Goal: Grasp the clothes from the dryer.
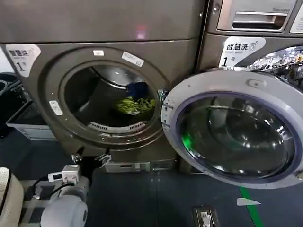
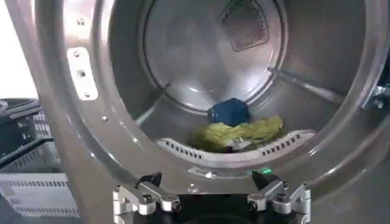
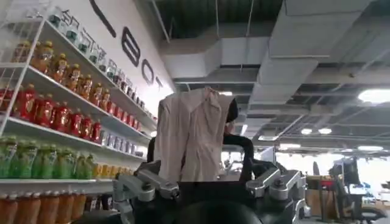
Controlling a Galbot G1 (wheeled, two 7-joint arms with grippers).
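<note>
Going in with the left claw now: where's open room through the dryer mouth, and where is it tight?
Free: the dryer mouth's left and upper part, above the clothes, is bare drum. Tight: lower right, where the clothes lie behind the slotted lip, near the door hinge. The left claw is open, just outside and below the mouth.

Dim dryer (image 1: 118,94) drum, glare on door glass (image 1: 236,135), bright ceiling lights (image 3: 375,95), soft focus
</note>
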